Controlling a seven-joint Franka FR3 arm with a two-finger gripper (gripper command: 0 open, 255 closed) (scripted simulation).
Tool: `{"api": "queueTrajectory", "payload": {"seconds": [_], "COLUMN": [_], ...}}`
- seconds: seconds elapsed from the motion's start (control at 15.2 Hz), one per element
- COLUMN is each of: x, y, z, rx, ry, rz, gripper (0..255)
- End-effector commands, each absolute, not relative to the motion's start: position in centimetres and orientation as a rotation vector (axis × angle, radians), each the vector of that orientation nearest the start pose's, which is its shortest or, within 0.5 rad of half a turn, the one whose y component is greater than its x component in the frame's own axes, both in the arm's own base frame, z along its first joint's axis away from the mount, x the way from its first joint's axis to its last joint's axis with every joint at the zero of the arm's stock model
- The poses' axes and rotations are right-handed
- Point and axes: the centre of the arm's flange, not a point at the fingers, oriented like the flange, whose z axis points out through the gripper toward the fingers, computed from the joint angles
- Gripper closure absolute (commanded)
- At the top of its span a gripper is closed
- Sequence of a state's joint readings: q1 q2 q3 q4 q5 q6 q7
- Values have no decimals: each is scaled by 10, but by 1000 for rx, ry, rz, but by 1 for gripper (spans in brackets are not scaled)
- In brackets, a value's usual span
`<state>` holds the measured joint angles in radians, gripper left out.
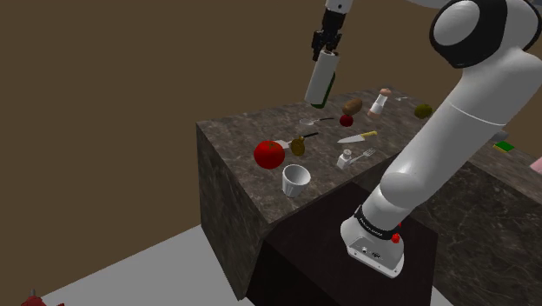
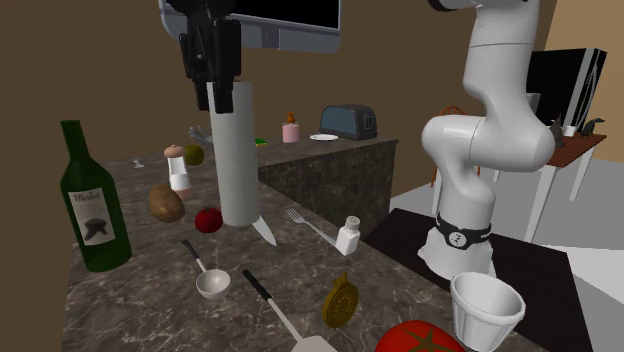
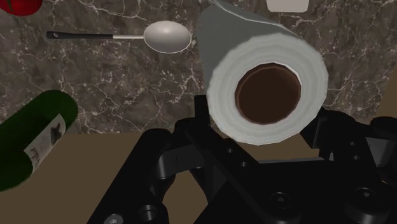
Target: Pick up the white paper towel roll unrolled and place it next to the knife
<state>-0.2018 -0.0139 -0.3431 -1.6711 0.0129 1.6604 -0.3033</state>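
My gripper point(image 1: 327, 48) is shut on the top end of a tall pale grey paper towel roll point(image 1: 328, 66), which hangs upright over the far part of the dark marble counter point(image 1: 234, 148). From across the counter, the roll point(image 2: 236, 150) hangs under the gripper point(image 2: 219, 92) with its lower end close above the stone. The wrist view looks down the roll point(image 3: 219, 44) and its brown core. The knife point(image 1: 357, 136) has a yellowish handle and lies mid-counter; its pale blade tip point(image 2: 263, 231) pokes out from behind the roll.
A green bottle point(image 2: 91, 200) stands at the counter's far edge beside the roll. Around the knife lie a spoon point(image 2: 208, 278), potato point(image 2: 166, 202), small red fruit point(image 2: 208, 218), fork point(image 2: 310, 228) and shakers point(image 2: 348, 237). A tomato point(image 1: 269, 154) and white cup point(image 1: 295, 180) sit near the front corner.
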Motion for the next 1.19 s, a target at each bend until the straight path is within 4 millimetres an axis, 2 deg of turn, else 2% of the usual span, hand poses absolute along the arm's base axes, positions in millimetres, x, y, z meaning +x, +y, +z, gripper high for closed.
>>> {"api": "queueTrajectory", "payload": {"seconds": [0.0,0.86,1.12], "x": [454,336,336], "y": [-301,-382,-382], "z": [603,690,669], "rx": [-3103,-3103,-3103], "ry": [377,377,377], "rz": [-13,-13,-13], "gripper": [255,255,255]}}
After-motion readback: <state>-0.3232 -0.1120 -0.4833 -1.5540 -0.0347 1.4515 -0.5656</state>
